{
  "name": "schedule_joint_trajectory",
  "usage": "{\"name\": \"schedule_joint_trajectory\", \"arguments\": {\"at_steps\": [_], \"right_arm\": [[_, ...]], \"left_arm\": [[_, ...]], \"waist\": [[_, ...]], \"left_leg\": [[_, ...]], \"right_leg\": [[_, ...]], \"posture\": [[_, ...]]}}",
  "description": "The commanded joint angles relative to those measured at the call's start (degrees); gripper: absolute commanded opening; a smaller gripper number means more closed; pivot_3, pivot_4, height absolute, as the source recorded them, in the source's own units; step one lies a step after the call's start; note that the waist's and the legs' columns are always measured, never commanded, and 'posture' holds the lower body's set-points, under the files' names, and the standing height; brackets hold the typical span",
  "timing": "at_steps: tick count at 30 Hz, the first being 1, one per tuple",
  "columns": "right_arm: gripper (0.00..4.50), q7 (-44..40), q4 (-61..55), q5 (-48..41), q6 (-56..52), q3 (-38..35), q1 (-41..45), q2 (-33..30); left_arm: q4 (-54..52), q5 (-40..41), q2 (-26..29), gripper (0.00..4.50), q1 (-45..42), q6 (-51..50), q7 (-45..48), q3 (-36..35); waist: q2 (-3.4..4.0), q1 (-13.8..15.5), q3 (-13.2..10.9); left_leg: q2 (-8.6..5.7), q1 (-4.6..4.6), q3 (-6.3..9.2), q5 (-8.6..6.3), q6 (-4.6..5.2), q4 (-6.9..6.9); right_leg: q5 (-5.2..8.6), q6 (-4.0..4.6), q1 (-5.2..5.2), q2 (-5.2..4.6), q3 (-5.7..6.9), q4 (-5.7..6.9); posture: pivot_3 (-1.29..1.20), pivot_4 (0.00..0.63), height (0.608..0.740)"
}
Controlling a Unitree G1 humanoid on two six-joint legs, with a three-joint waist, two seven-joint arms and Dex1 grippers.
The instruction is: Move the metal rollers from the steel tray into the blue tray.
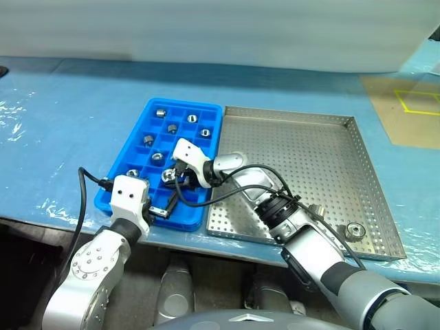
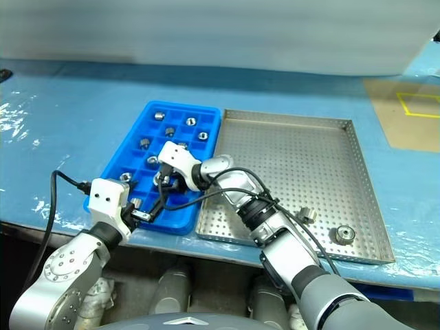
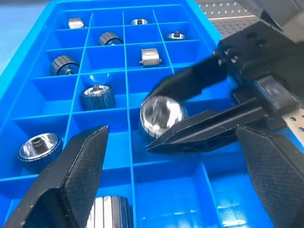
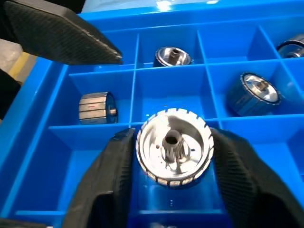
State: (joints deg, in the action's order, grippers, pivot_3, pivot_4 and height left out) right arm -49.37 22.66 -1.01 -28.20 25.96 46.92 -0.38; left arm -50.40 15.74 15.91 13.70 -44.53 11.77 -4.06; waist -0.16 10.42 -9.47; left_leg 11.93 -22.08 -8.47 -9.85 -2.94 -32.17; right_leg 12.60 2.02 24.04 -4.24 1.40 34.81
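Our right fingers [image 4: 114, 180] flank a roller [image 4: 174, 147] over a cell of the blue tray [image 1: 206, 213], grip seemingly loosening; our left gripper [image 3: 175, 180] hangs open alongside. We judge this the drop-off. Next we part wider, lift clear, and fetch the rollers left on the steel tray [image 1: 371, 199].

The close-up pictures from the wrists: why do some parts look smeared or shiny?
Left wrist view: the right tool and the roller between its fingers look smeared, the nearest black fingers soft. Right wrist view: bright glints on the roller and the blue tray's rim.
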Motion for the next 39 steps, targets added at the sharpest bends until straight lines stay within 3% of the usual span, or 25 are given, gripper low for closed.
{"name": "schedule_joint_trajectory", "arguments": {"at_steps": [1, 4, 17, 22, 39], "right_arm": [[3.68, 0.5, -1.6, -0.9, 0.1, -1.0, -1.1, 0.6], [4.46, 0.9, -2.2, -2.1, 1.0, -4.1, -1.1, 0.3], [4.46, 1.5, -20.9, -9.1, -4.1, -17.8, -13.5, -15.1], [4.46, 5.2, -27.7, -9.8, -8.6, -22.1, -18.5, -20.3], [4.46, 4.2, -45.3, -19.7, -24.6, -31.0, -35.1, -36.9]], "left_arm": [[-0.9, 1.2, 0.7, 4.5, -2.9, -0.1, 0.5, -0.3], [0.6, 2.2, 1.6, 4.5, -6.0, -0.8, 1.5, -0.1], [19.5, 4.4, 4.1, 4.5, -27.4, 3.9, 12.3, 6.6], [24.2, 3.7, 3.6, 4.5, -30.5, 8.1, 15.9, 10.4], [35.8, 1.9, 2.6, 4.5, -35.4, 17.6, 25.1, 16.6]], "waist": [[0.0, 0.1, 0.0], [0.0, 0.0, 0.0], [-0.02, -3.4, 0.0], [-0.01, -6.5, 0.0], [0.03, -9.8, 0.0]], "left_leg": [[0.0, 0.0, 0.0, 0.01, -0.01, 0.0], [0.0, 0.04, 0.0, 0.03, -0.05, -0.02], [-0.05, 0.06, -0.04, 0.11, -0.14, -0.1], [-0.04, 0.13, -0.08, 0.11, -0.12, -0.13], [-0.05, 0.61, -0.21, 0.02, 0.12, -0.19]], "right_leg": [[0.0, 0.0, -0.01, 0.0, 0.0, 0.01], [-0.01, -0.01, -0.06, -0.01, 0.0, 0.08], [-0.15, -0.21, -0.03, 0.03, -0.08, 0.18], [-0.17, -0.23, -0.02, 0.06, -0.17, 0.21], [-0.05, -0.01, -0.48, 0.05, -0.33, 0.22]], "posture": [[0.36, 0.15, 0.74], [0.3, 0.15, 0.74], [0.01, 0.15, 0.74], [-0.1, 0.15, 0.74], [-0.26, 0.15, 0.74]]}}
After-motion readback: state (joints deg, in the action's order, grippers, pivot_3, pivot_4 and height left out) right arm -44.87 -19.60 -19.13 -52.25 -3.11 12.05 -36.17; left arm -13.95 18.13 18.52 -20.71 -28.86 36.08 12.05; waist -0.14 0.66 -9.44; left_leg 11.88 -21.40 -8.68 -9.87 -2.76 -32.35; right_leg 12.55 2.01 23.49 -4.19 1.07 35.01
